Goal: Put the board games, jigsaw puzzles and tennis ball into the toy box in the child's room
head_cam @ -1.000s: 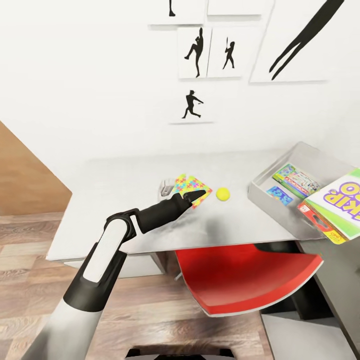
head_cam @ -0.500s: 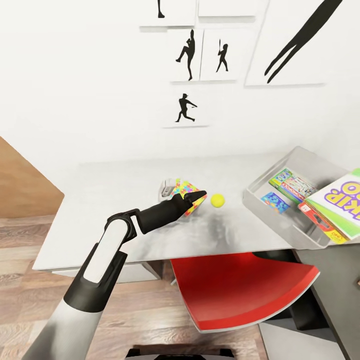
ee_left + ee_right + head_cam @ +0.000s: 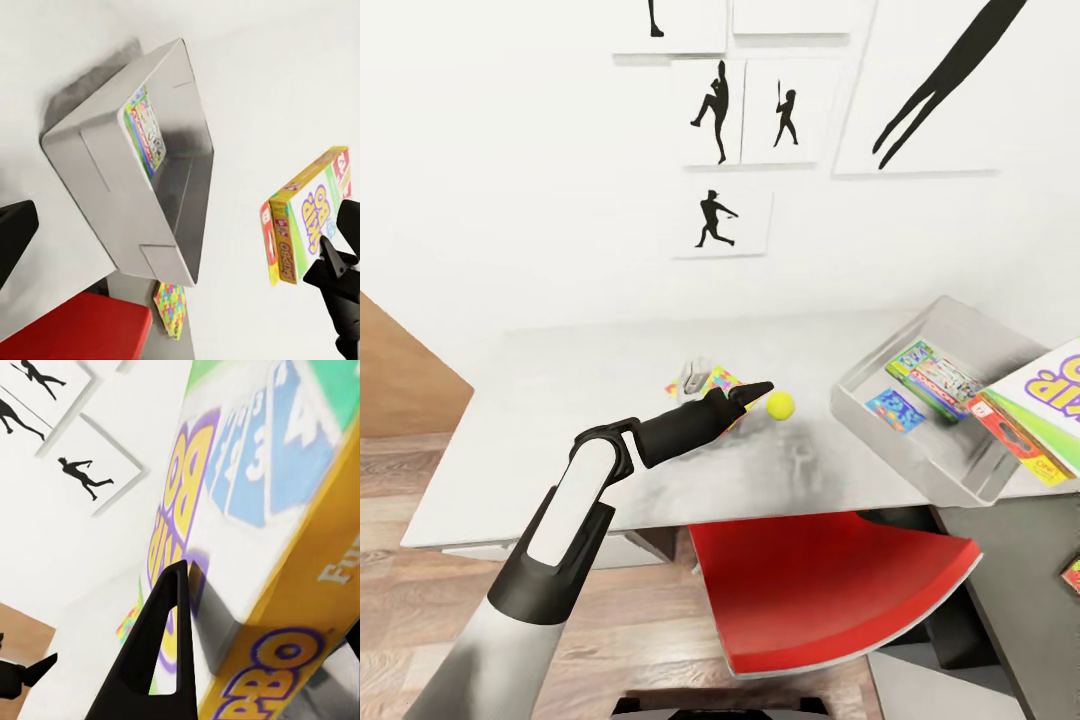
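Note:
In the head view my left gripper reaches over the grey table, its tip just left of the yellow tennis ball. It covers part of a colourful jigsaw puzzle. In the left wrist view its fingers stand wide apart with nothing between them. The grey toy box at the table's right holds a board game and a blue puzzle. My right gripper is shut on the green and yellow Skip-Bo board game, beside the toy box.
A red chair is pushed under the table's front edge. A small grey and white object lies behind the puzzle. Another colourful box lies low beside the toy box. Silhouette pictures hang on the white wall.
The whole head view has shifted, so the table's things sit further left in the picture. My left gripper's tip now lies closer to the tennis ball and covers more of the puzzle.

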